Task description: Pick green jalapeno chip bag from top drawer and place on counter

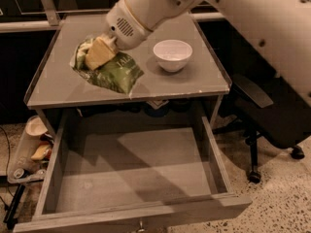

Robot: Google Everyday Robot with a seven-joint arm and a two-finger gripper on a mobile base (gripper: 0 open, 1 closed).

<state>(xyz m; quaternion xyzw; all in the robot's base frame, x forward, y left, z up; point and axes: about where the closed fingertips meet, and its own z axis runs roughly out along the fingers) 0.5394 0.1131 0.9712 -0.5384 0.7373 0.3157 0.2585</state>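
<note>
Caught the pincer (99, 52) over the counter's (204, 81) left half, clamped onto the back-left end of the green jalapeno chip bag (114, 74). Saw the bag slanting back-left to front-right, its lower corner right at the front edge. Couldn't tell if touching or hanging. Spotted a white bowl (172, 55) just right of it, apart. Noticed bare counter further left, and the top drawer (136, 169) open below.

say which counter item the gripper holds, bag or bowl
The crinkly green chip bag, in the gripper at the left of the flat grey counter; the round white bowl stands apart.
</note>
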